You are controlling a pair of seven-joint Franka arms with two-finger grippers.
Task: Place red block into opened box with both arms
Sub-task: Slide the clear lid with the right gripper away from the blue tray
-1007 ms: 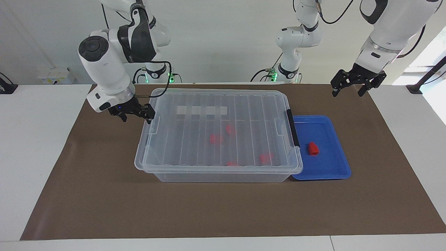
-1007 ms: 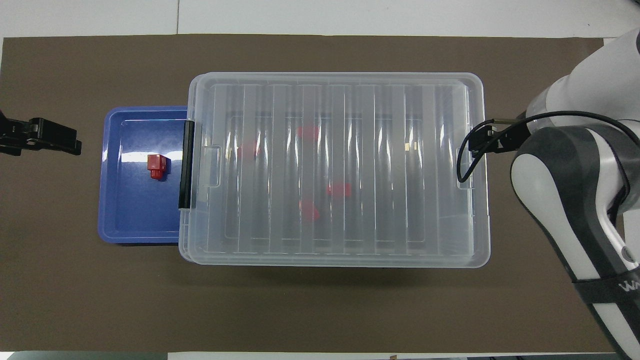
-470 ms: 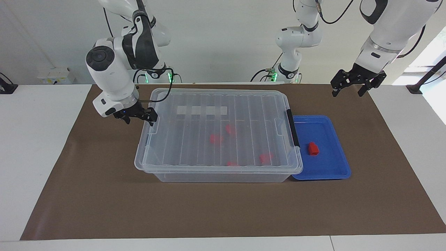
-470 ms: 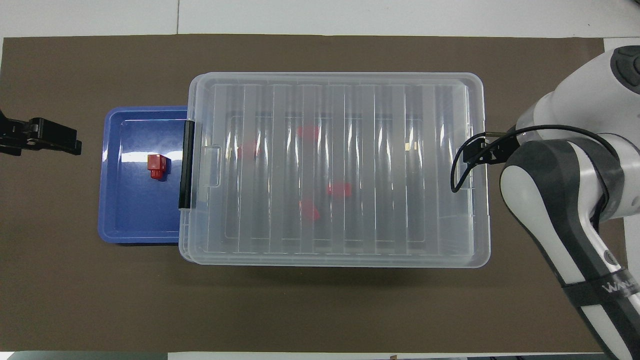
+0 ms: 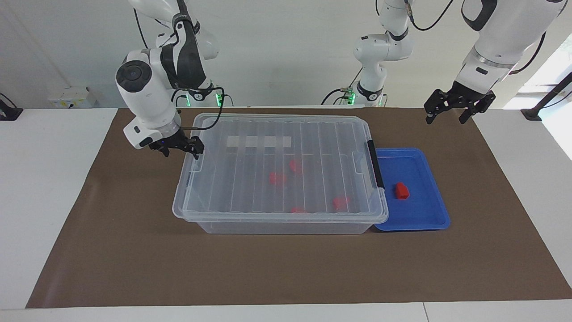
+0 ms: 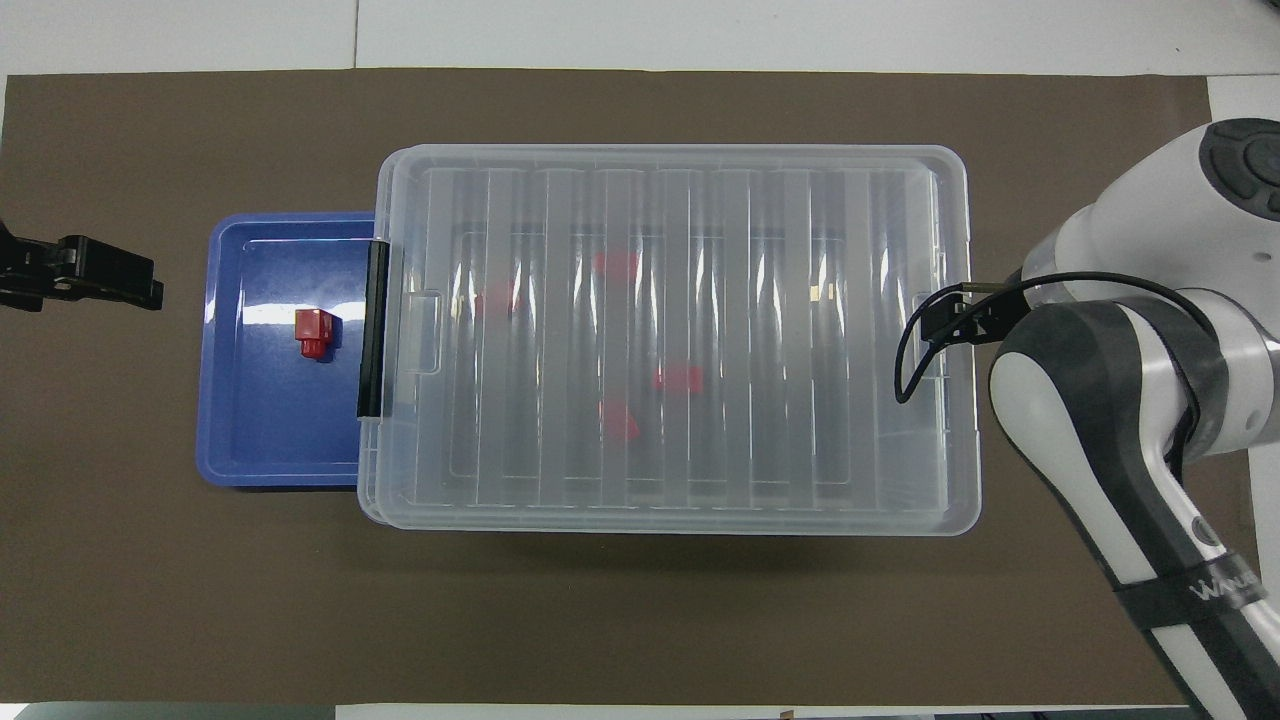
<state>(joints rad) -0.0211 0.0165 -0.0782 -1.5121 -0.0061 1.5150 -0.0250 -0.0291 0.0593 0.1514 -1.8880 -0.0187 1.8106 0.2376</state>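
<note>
A small red block (image 5: pixel 401 191) (image 6: pixel 315 333) lies in a shallow blue tray (image 5: pixel 424 214) (image 6: pixel 260 440). The tray sits against the box (image 5: pixel 277 220) (image 6: pixel 660 522) at the end toward the left arm. The clear box has its ribbed lid (image 5: pixel 313 134) down flat, with the black latch (image 5: pixel 375 164) on the tray side. My right gripper (image 5: pixel 180 152) (image 6: pixel 950 318) hangs open at the box's other end, level with the lid's rim. My left gripper (image 5: pixel 446 117) (image 6: pixel 140 290) waits open above the brown mat, clear of the tray.
Several more red blocks (image 5: pixel 277 178) (image 6: pixel 678 379) show through the lid inside the box. A brown mat (image 5: pixel 134 250) covers the table. My two white arms with green-lit bases (image 5: pixel 366 94) stand at the robots' edge of the table.
My right arm has swung so that its gripper has moved in toward the end of the box, over the lid's rim. The left arm, box, tray and red block have not moved.
</note>
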